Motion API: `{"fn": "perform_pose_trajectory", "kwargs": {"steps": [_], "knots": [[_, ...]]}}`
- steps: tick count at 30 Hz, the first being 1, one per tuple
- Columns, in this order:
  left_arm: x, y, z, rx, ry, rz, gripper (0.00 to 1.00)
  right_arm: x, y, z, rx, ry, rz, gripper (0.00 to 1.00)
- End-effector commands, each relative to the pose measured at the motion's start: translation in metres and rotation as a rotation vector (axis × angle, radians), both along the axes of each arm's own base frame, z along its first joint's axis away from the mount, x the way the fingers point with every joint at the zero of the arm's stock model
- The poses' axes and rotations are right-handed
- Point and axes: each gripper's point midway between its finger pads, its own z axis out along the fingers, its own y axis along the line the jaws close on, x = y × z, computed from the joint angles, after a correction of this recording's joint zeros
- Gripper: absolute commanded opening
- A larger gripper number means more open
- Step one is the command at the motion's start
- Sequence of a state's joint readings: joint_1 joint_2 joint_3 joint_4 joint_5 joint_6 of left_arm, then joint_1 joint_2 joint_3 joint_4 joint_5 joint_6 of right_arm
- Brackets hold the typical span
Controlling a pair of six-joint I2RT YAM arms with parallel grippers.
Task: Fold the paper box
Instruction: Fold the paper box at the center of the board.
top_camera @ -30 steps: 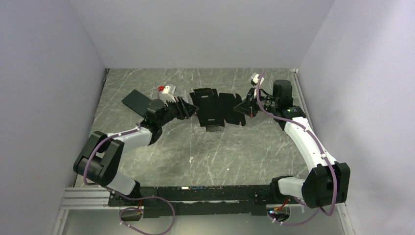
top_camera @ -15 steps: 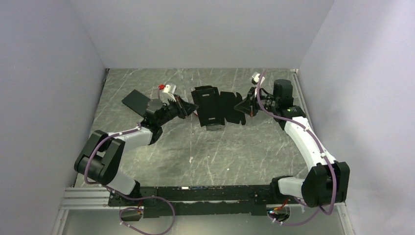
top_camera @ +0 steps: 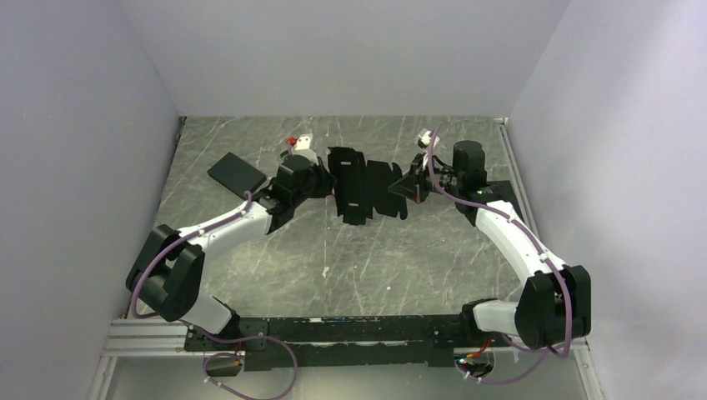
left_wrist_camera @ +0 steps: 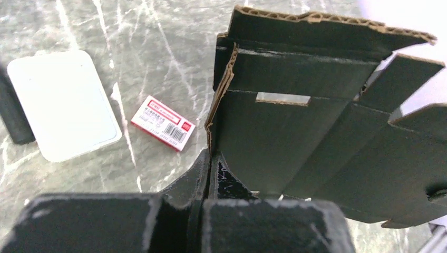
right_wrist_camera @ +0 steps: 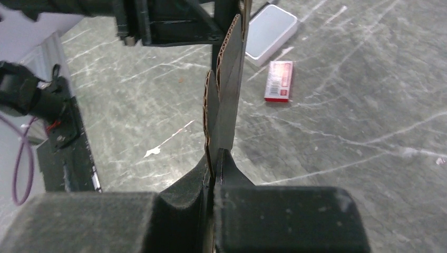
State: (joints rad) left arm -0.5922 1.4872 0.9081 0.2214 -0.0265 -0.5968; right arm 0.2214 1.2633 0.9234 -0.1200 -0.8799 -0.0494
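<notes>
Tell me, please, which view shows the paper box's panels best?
The left wrist view: the paper box fills it, showing creases, flaps and a slot. The top external view shows it small and dark; the right wrist view sees only its edge.

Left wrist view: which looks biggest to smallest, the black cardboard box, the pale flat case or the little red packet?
Largest: paper box, though nearest the camera.
Then: pale case.
Smallest: red packet.
</notes>
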Motion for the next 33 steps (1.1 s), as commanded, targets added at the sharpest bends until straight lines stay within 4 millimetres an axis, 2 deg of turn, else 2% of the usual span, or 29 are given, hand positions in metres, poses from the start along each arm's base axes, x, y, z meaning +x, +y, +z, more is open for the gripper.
{"fn": "perform_pose_trajectory", "kwargs": {"steps": [1, 3, 6, 12, 20, 26, 33], "knots": [[-0.007, -0.021, 0.020, 0.002, -0.010, 0.027, 0.00, 0.007, 0.012, -0.009, 0.016, 0.037, -0.060, 0.00], [-0.010, -0.030, 0.016, -0.011, 0.009, 0.029, 0.00, 0.018, 0.008, -0.019, -0.014, 0.053, -0.142, 0.00], [-0.013, -0.035, 0.009, -0.049, 0.041, 0.047, 0.00, 0.020, 0.009, -0.027, -0.040, 0.067, -0.176, 0.00], [-0.017, -0.039, -0.007, -0.071, 0.113, 0.059, 0.00, -0.005, 0.037, -0.035, -0.037, 0.100, -0.042, 0.00], [-0.021, -0.047, -0.025, -0.093, 0.163, 0.039, 0.00, -0.018, 0.059, -0.055, -0.062, 0.147, -0.011, 0.00], [-0.021, -0.050, -0.029, -0.106, 0.174, 0.018, 0.00, -0.018, 0.064, -0.057, -0.052, 0.146, -0.007, 0.00], [-0.021, -0.042, -0.041, -0.153, 0.222, 0.017, 0.00, -0.017, 0.063, -0.065, -0.066, 0.161, -0.021, 0.00]]}}
